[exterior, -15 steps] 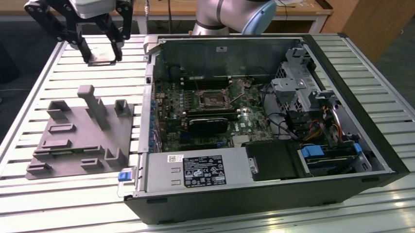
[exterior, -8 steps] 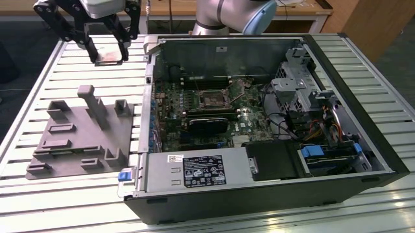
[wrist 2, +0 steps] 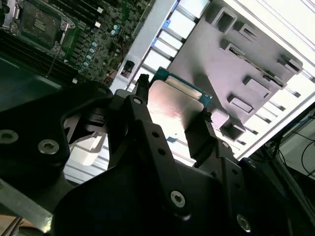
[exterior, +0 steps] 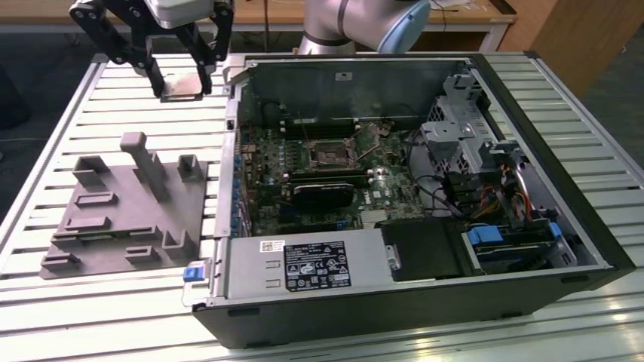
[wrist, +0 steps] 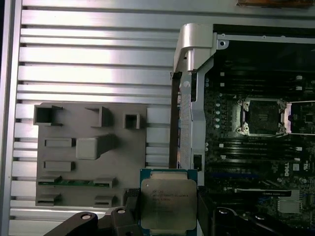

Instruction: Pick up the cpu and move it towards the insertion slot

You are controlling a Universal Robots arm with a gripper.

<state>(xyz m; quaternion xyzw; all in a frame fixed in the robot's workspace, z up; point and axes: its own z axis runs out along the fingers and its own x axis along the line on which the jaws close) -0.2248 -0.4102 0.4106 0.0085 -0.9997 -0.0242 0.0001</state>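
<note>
The cpu [exterior: 184,86], a flat square chip with a silvery top on a green edge, hangs in the air above the slatted table, at the exterior view's left of the open computer case. My gripper [exterior: 184,91] is shut on it, one black finger on each side. Both wrist views show the cpu [wrist: 169,202] [wrist 2: 173,104] held between the fingers [wrist: 131,212] [wrist 2: 198,132]. The insertion slot [exterior: 327,154] [wrist: 261,116] [wrist 2: 41,19], a metal-framed square socket with a dark centre, lies on the motherboard inside the case, apart from the cpu.
A grey fixture plate [exterior: 131,219] [wrist: 91,152] with raised blocks lies on the table below the gripper. The case's metal side wall [exterior: 229,151] [wrist: 189,98] stands between cpu and motherboard. Memory slots, a black card [exterior: 324,194], cables and a power supply [exterior: 302,265] crowd the case.
</note>
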